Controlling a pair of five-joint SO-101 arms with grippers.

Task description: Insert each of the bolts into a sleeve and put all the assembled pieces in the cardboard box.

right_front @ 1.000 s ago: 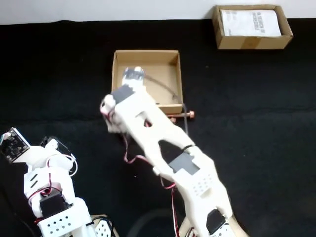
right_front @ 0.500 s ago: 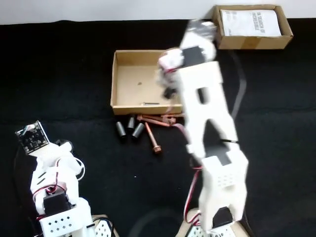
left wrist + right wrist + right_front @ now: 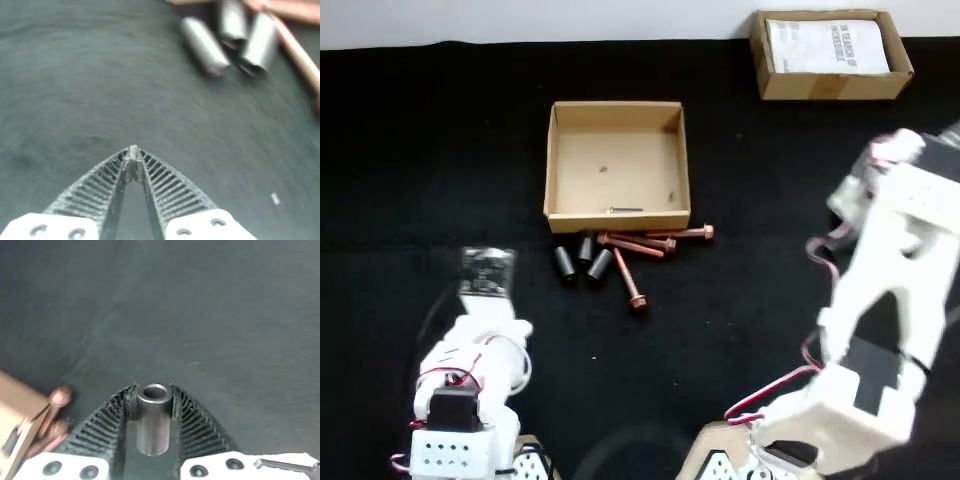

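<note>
Bolts [image 3: 635, 243]: four copper ones loose on the black table [image 3: 440, 150], just in front of the cardboard box [image 3: 617, 218], none in a sleeve. One lies along the front wall toward the right arm's side. Two more sit angled just beside it. The fourth points away from the box, head end nearest the arms. Three dark loose sleeves [image 3: 600, 264] are clustered next to the bolts on the left arm's side, packed close; the nearest one is just beside the fourth bolt's shank. Inside the box, a thin dark sliver [image 3: 625, 210] lies against the front wall, can't tell what it is. Right gripper [image 3: 152, 390] is clamped on the held sleeve [image 3: 152, 422], which lies lengthwise between the fingers with its open bore at the tips. It's over bare mat, with the box corner and bolt heads off to one side. The right arm [image 3: 885, 290] stands at the right side of the table, well apart from the pile. Left gripper [image 3: 133, 152] has its fingers closed tip to tip with nothing between them, over the mat, and the loose sleeves are ahead of it. The left arm [image 3: 470, 360] is at the near left. A second box [image 3: 830, 86] with a printed sheet sits at the far right corner.
</note>
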